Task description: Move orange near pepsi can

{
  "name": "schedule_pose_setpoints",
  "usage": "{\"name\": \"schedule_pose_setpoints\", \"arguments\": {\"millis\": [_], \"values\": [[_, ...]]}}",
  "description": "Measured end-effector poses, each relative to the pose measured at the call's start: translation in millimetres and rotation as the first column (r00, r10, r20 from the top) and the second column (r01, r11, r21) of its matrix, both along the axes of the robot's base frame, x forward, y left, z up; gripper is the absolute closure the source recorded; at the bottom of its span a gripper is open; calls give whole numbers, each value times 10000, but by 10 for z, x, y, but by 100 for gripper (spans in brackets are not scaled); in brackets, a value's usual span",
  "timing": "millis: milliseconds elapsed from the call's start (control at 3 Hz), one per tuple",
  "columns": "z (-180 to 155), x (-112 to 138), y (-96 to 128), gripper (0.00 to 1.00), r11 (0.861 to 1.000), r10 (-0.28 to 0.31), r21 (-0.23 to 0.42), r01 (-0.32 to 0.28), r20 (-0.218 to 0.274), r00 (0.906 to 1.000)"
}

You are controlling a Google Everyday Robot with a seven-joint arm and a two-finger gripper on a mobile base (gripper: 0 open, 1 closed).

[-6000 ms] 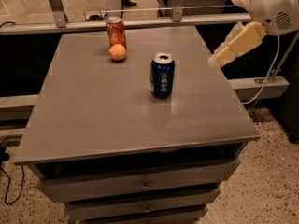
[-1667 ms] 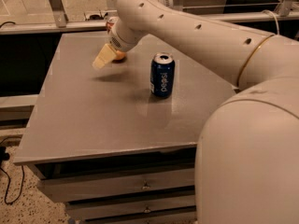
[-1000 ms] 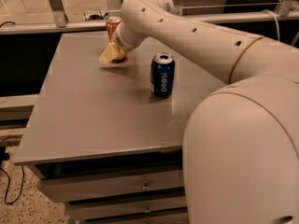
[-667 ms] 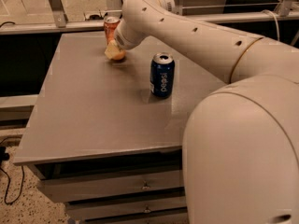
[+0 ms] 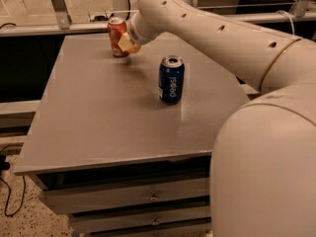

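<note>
The orange [image 5: 135, 48] shows only as a small sliver at the back of the table, next to the orange-red soda can [image 5: 117, 35]. My gripper [image 5: 126, 43] is right at the orange and covers most of it. My white arm reaches in from the right, passing above and behind the pepsi can. The pepsi can [image 5: 171, 79] stands upright near the middle of the table, about a can's height to the right of and in front of the orange. It is dark blue with a silver top.
The grey table top [image 5: 98, 112] has drawers beneath its front edge. A metal rail and frame [image 5: 59, 14] run behind the table. My arm's large white body [image 5: 266, 172] fills the lower right. A black cable lies on the floor at the left [image 5: 7, 191].
My gripper has moved from the table's right side across to the back left. It has closed in on the orange, which it now mostly covers. The soda can has shifted slightly left; the pepsi can has not moved.
</note>
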State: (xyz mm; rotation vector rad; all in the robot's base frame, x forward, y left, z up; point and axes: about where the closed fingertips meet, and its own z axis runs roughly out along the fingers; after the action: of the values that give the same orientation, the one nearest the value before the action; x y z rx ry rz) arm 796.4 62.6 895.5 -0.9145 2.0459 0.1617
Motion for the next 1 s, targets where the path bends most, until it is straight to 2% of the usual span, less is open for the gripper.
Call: {"name": "schedule_pose_setpoints", "arguments": {"millis": [333, 1000], "values": [[296, -58, -159, 100, 9999, 14, 106, -21, 664, 9978], [839, -399, -592, 100, 9996, 187, 155, -216, 1706, 9852]]}}
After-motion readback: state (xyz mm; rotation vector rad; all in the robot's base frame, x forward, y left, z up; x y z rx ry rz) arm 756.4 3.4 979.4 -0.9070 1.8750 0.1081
